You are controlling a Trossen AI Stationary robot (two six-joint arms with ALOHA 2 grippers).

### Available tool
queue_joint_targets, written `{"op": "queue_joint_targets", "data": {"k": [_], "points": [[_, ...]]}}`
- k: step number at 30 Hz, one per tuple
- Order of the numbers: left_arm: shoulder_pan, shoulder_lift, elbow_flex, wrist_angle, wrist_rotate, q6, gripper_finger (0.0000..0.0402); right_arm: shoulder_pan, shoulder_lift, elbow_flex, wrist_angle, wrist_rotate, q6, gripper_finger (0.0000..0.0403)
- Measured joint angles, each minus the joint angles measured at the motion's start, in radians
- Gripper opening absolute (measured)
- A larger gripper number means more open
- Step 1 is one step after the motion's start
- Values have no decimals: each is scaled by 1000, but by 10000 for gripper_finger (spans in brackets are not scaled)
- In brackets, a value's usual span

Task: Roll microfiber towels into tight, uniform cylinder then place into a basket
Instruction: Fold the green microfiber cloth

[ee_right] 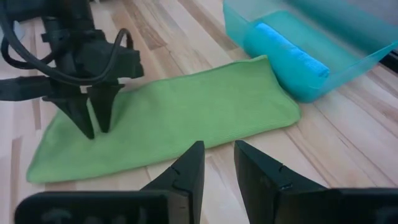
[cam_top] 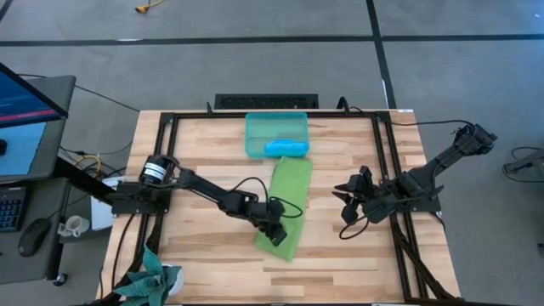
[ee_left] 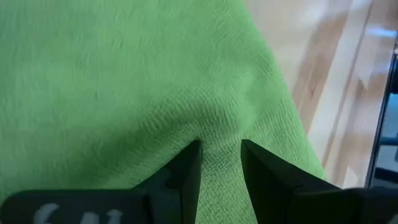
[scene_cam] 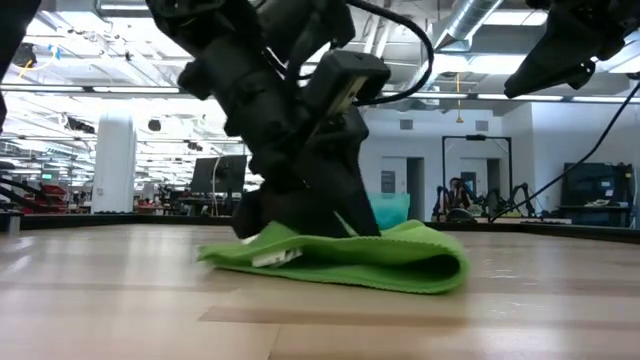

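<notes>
A lime green towel [cam_top: 287, 200] lies on the wooden table, folded into a long strip that runs from the basket toward the near edge. My left gripper [cam_top: 274, 234] stands over the strip's near end [ee_right: 62, 149], pointing steeply down, its fingers a narrow gap apart. The teal basket [cam_top: 255, 127] sits at the far middle of the table. The blue towel [cam_top: 285, 149] lies rolled inside it against its near wall. My right gripper [cam_top: 347, 197] hangs above the table to the right of the green towel, its fingers slightly apart with nothing between them. My left gripper comes at the green towel from above, slanting down. Both fingertips [ee_left: 189, 155] rest on its top face near the near end. The cloth [ee_left: 217, 134] puckers into a small ridge at the gap between them. The towel [scene_cam: 400, 262] lies on the table.
Black frame rails [cam_top: 166, 170] run along the table's left and right sides. A dark teal-green potted plant [cam_top: 149, 280] sits at the near left corner. A desk with a screen [cam_top: 25, 102] stands left of the table. Bare wood lies between the green towel and my right arm.
</notes>
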Motion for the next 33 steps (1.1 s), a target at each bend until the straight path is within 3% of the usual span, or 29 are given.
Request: {"op": "queue_joint_targets", "data": {"k": [14, 26, 33], "points": [[-60, -1, 196, -128, -24, 233, 109, 0, 0, 0, 4, -16, 0, 111], [-163, -4, 426, -524, -378, 326, 109, 27, 1, 0, 52, -20, 0, 111], [-203, -4, 461, -620, -471, 326, 109, 73, 1, 0, 133, -19, -16, 111]]}}
